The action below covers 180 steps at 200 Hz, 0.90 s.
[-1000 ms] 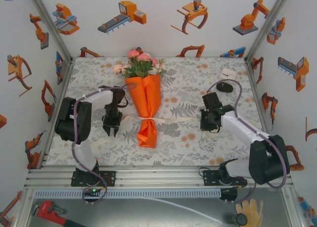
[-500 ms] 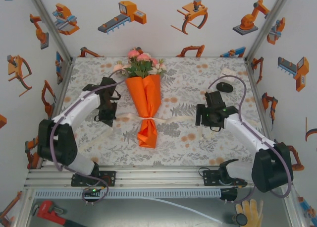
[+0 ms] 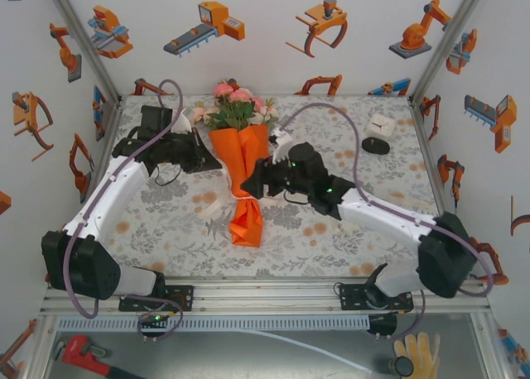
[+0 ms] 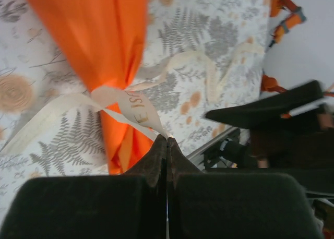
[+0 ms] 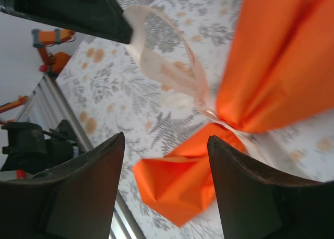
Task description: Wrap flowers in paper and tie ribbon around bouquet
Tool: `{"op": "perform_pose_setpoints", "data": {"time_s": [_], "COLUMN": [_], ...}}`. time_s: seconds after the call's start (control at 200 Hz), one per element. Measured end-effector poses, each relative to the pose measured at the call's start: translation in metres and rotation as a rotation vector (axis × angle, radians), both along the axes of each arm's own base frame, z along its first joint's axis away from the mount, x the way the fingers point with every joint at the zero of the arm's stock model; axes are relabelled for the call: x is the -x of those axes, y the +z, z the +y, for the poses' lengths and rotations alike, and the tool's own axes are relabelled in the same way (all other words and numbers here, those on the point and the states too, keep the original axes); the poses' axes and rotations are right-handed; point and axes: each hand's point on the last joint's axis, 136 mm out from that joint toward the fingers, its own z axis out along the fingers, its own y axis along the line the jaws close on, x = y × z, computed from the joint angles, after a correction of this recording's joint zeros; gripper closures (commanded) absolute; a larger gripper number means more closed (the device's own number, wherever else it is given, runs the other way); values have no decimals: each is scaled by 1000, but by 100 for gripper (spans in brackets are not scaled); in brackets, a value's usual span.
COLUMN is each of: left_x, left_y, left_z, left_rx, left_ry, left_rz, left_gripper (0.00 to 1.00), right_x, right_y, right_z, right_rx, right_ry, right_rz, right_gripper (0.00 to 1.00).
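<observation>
From above: mid-desk, the bouquet (image 3: 246, 168), flowers (image 3: 236, 107) toward 12 o'clock, ribbon (image 3: 243, 199) round the waist. Left jaws close at its 9 o'clock, right jaws close at its 3 o'clock.

From the left wrist: jaws pinched shut on a ribbon tail (image 4: 136, 111), leading from the cinched orange paper (image 4: 94, 35) at 10 o'clock.

From the right wrist: jaws spread wide, gripping nothing, the bouquet's narrow end (image 5: 180, 179) beyond them; ribbon loop (image 5: 156, 56) toward 12 o'clock.

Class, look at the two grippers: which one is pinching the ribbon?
The left gripper: its jaws are shut on the ribbon beside the bouquet. The right gripper has its jaws open, gripping nothing.
</observation>
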Motion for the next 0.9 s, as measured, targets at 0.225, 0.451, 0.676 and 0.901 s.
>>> {"op": "perform_pose_setpoints", "data": {"time_s": [0.225, 0.451, 0.676, 0.901], "left_x": [16, 45, 62, 64], "left_y": [20, 36, 48, 48], "left_z": [-10, -2, 2, 2], "left_rx": [35, -30, -70, -78], "left_ry": [-119, -224, -292, -314], "left_rz": [-61, -172, -250, -267], "left_gripper": [100, 100, 100, 100], "right_x": [-15, -14, 3, -4], "right_y": [-18, 9, -12, -6], "right_z": [35, 43, 27, 58], "right_rx": [-24, -70, 113, 64], "right_ry": [57, 140, 272, 371], "right_rz": [41, -84, -384, -447], "right_gripper": [32, 30, 37, 47]}}
